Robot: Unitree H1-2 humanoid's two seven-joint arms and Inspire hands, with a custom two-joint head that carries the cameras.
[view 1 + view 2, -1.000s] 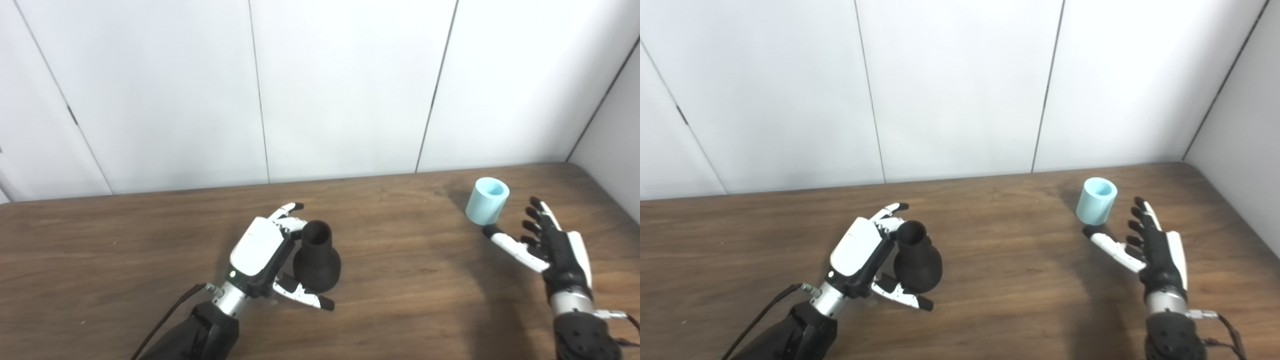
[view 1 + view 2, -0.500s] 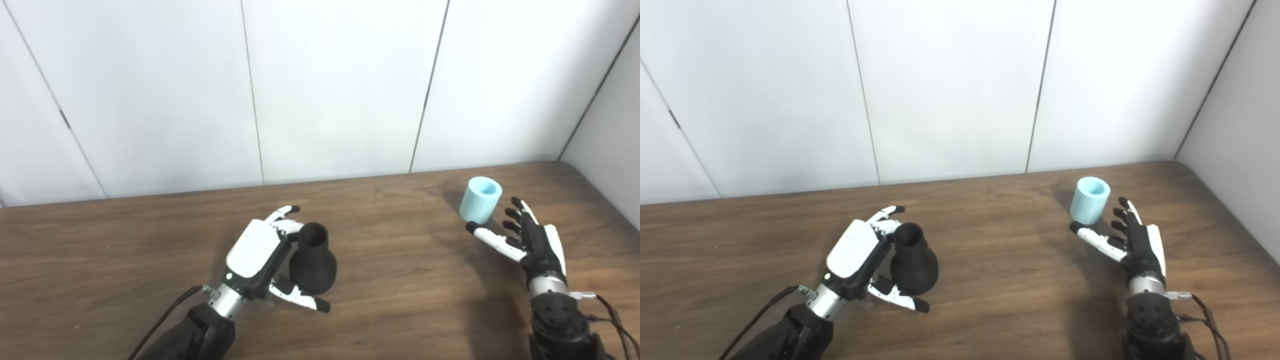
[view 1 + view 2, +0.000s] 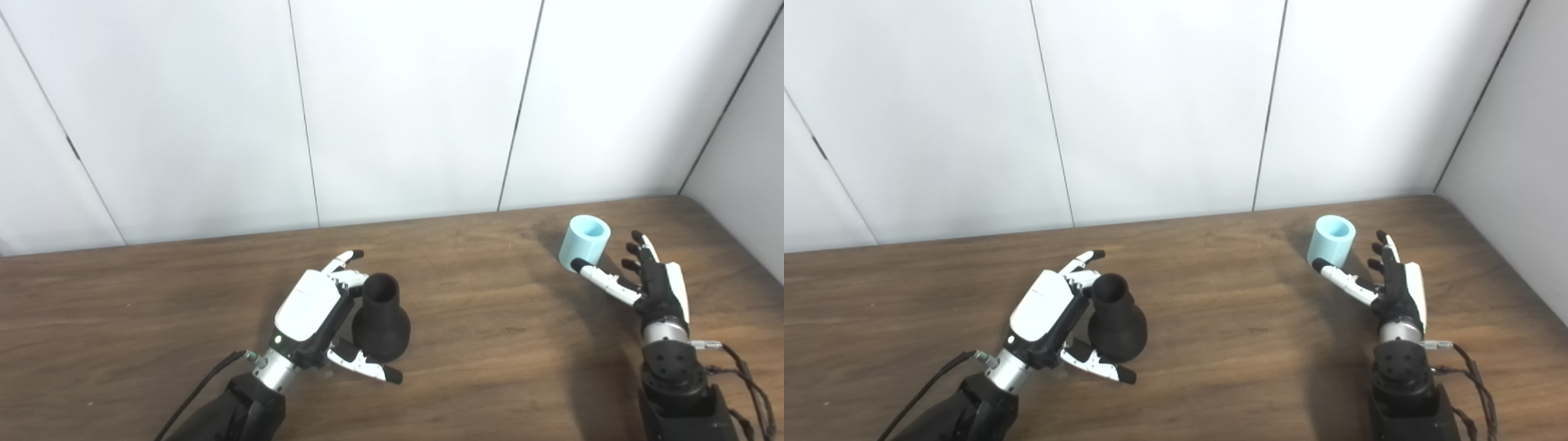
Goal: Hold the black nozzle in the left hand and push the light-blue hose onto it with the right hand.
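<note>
black nozzle (image 3: 380,318): upright on the wooden table (image 3: 490,343), narrow mouth up, near the middle front; same spot as a second ago.
light-blue hose (image 3: 584,241): short tube standing at the far right of the table, open end up, well apart from the nozzle.
left hand (image 3: 318,312): cupped round the nozzle, fingers behind it and thumb under its front, not visibly clamped; spread wide, much as it was a second ago.
right hand (image 3: 643,278): open, palm toward the hose, thumb tip at the tube's near side, fingers to its right.
change: over the last second the right hand has moved forward until the hose sits between thumb and fingers.
meaning: likely the reach is nearly over; closing on the hose comes next, then carrying it to the nozzle.
risk: a thumb nudge could tip the tube.
</note>
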